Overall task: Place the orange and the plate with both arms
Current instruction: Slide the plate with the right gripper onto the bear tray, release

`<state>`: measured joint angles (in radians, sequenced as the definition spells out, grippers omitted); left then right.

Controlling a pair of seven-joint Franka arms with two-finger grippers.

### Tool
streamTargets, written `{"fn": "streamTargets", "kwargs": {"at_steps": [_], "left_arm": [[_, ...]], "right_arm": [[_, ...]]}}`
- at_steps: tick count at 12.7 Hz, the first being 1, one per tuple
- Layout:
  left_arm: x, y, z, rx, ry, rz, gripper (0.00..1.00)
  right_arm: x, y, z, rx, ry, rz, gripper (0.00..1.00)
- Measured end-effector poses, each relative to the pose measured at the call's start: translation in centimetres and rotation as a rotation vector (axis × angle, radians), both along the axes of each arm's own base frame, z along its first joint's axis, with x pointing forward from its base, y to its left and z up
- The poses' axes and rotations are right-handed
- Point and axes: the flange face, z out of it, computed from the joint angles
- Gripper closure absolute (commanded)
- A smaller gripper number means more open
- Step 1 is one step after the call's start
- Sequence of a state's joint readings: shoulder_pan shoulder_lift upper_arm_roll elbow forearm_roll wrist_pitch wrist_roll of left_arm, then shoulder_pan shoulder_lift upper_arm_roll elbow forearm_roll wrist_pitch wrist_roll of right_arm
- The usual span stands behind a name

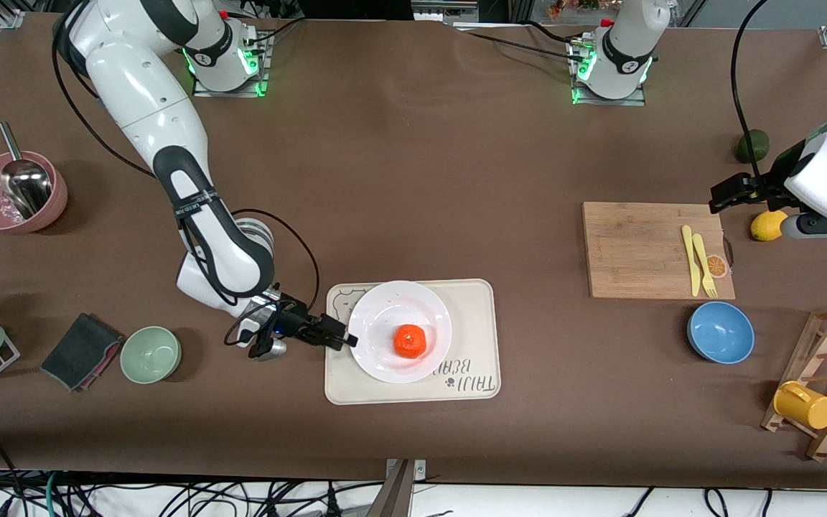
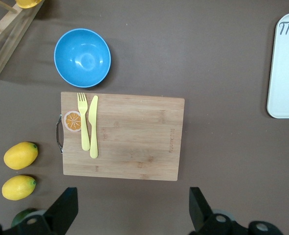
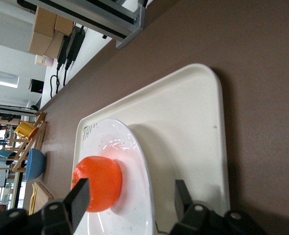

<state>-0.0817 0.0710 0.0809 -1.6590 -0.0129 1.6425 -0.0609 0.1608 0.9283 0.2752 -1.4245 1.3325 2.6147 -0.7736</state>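
Front view: the small, slightly flattened, glossy red-orange orange (image 1: 409,340) is seen resting in the plain round white shallow plate (image 1: 385,309), which lies on the cream rounded-rectangle printed tray (image 1: 482,337). At the plate's nine o'clock rim the right gripper (image 1: 342,339) is held low, forearm bent down from its base, fingers spread and holding nothing. The left gripper (image 1: 721,195) is kept waiting in the air at the left arm's end of the table, over the corner of the wooden cutting board (image 1: 636,251).

Left wrist view: the left gripper's black fingers (image 2: 66,208) are shown wide apart, empty, above the smooth-grained board (image 2: 134,142).

Right wrist view: the black fingers (image 3: 78,198) are spread either side of the plate's (image 3: 137,161) thin rim, with the orange (image 3: 98,183) lying in it.
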Motion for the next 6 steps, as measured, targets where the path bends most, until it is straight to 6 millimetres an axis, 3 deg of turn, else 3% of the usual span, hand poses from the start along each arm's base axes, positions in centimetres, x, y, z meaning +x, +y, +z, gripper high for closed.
{"fn": "streamTargets", "kwargs": {"at_steps": [3,6], "left_arm": [[0.0,0.0,0.0,0.0,0.0,0.0,0.0],[0.0,0.0,0.0,0.0,0.0,0.0,0.0]], "right_arm": [[-0.8,-3.4,3.8,-0.042,-0.003,0.146,0.0],[-2.0,-11.3,8.9,-0.137,0.042,0.364,0.0]]}}
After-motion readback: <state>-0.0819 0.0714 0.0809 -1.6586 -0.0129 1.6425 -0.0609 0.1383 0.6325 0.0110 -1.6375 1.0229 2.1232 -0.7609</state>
